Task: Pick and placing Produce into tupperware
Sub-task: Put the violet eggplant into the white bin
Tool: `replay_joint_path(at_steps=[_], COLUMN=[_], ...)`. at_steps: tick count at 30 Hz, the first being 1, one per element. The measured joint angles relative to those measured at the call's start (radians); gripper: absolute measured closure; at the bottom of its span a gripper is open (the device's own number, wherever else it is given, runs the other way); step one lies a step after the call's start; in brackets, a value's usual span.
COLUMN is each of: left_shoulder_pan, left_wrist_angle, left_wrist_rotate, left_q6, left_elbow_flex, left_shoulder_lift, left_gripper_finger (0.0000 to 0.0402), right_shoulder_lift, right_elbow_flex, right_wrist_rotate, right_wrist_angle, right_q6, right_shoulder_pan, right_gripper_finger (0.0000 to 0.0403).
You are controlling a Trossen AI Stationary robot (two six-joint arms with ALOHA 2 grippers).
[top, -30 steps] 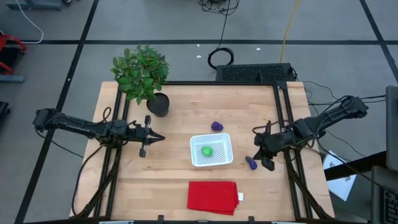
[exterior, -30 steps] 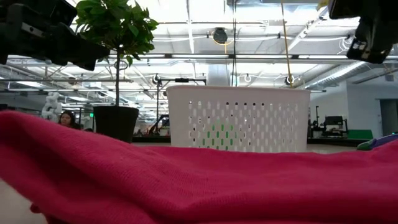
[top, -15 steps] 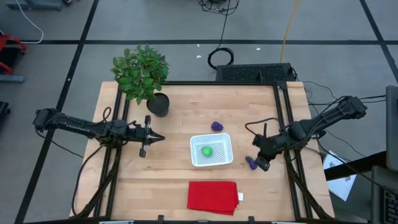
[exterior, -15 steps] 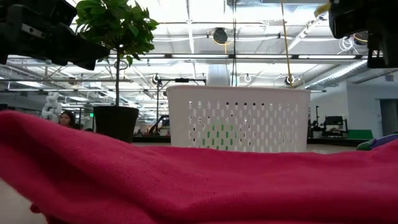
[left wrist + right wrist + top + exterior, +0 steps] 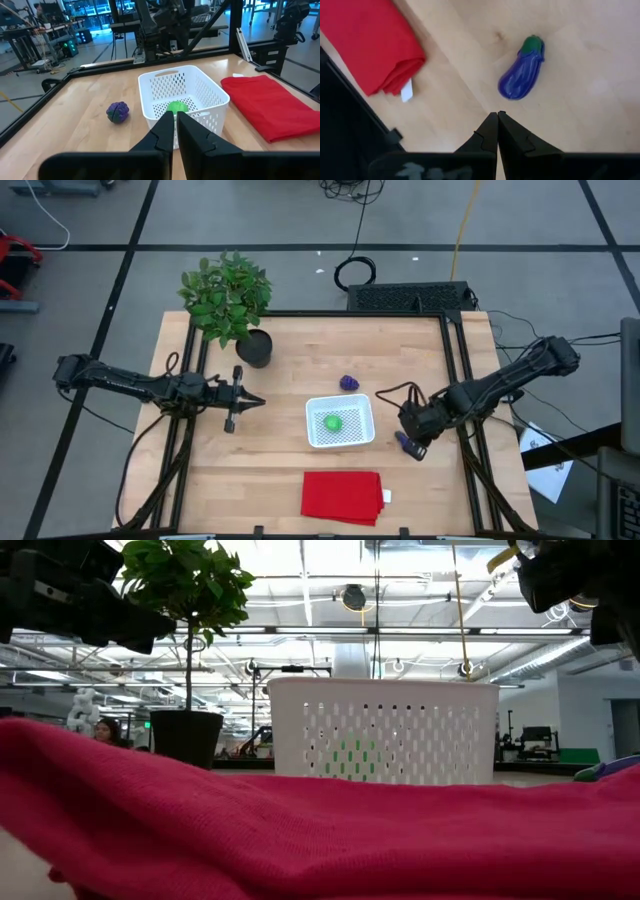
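Observation:
The white mesh tupperware [image 5: 339, 421] stands mid-table with the round green item [image 5: 332, 422] inside; both also show in the left wrist view, the tupperware [image 5: 200, 90] and the green item [image 5: 176, 106]. The rounded purple item [image 5: 348, 383] lies on the wood behind the tupperware. The dark purple eggplant [image 5: 522, 75] lies on the table right of the tupperware [image 5: 403, 442]. My right gripper [image 5: 496, 118] is shut and empty, tipped downward just above and beside the eggplant [image 5: 416, 448]. My left gripper [image 5: 256, 400] is shut and empty, left of the tupperware.
A folded red cloth [image 5: 343, 495] lies at the near edge and fills the foreground of the low view [image 5: 300, 830]. A potted plant [image 5: 232, 305] stands at the far left corner. Black frame rails [image 5: 455, 380] run along the table's sides.
My right gripper has moved toward the table's left, closing in on the eggplant, which has stayed where it lay.

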Motion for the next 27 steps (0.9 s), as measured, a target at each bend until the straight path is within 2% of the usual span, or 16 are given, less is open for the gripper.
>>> replay_joint_path(at_steps=[8, 13, 19, 27], left_shoulder_pan=[0.000, 0.000, 0.000, 0.000], left_wrist_angle=[-0.021, -0.020, -0.027, -0.037], left_wrist_rotate=[0.000, 0.000, 0.000, 0.000], left_q6=[0.000, 0.000, 0.000, 0.000], left_elbow_flex=[0.000, 0.000, 0.000, 0.000], left_shoulder_lift=[0.000, 0.000, 0.000, 0.000], left_gripper_finger=[0.0376, 0.0376, 0.0376, 0.0376], right_shoulder_lift=[0.006, 0.006, 0.006, 0.037], right_elbow_flex=[0.001, 0.001, 0.001, 0.001], right_wrist_rotate=[-0.003, 0.017, 0.029, 0.026], right_wrist_angle=[0.003, 0.022, 0.072, 0.064], right_q6=[-0.029, -0.081, -0.109, -0.106], right_shoulder_pan=[0.000, -0.007, -0.025, -0.028], right_gripper_finger=[0.0402, 0.0375, 0.0297, 0.0158])
